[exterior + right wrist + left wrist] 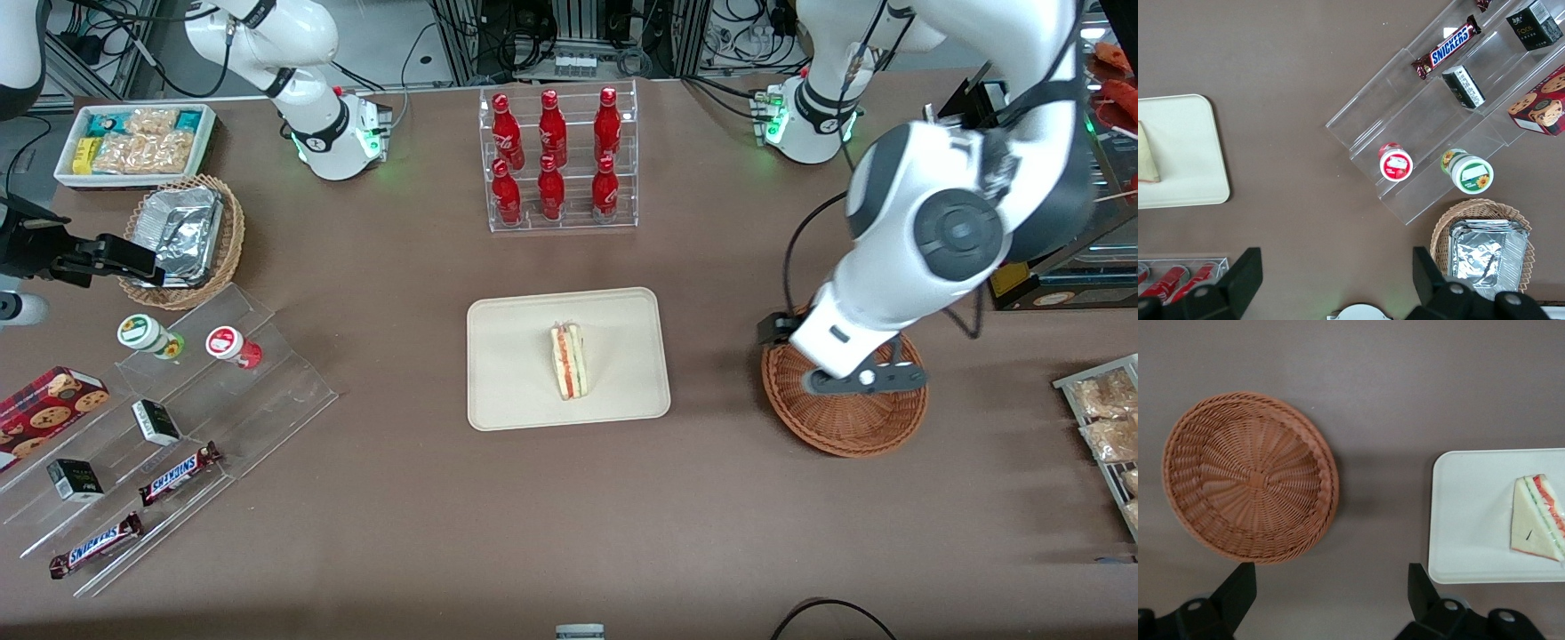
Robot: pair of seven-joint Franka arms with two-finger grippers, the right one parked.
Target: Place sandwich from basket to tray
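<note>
You are looking at a flat cream-beige rectangular plastic tray (613,391) with rounded corners, and everything here is placed against it. The small triangular sandwich (569,360) of pale bread, with red and green layers along its cut edge, is lying on the tray near its middle. Toward the parked arm's end of the table from the tray, a clear acrylic stepped rack (267,391) is carrying two bars whose wrappers read "SNICKERS" (180,473); two small dark boxes (156,421) there also carry writing, too small to read. Farther from the front camera than the tray, a clear acrylic stand is holding six red bottles (552,156) with white script that cannot be made out. Toward the working arm's end from the tray, apart from it with bare table between, the round reddish-brown woven wicker basket (845,418) is sitting with nothing in it. The left arm is bending down from its base with its elbow joint high, and its wrist is hanging over the basket; the left gripper (1331,587) is hovering above the strip of table between basket and tray, its two dark fingers (1238,590) spread wide apart and gripping nothing.
</note>
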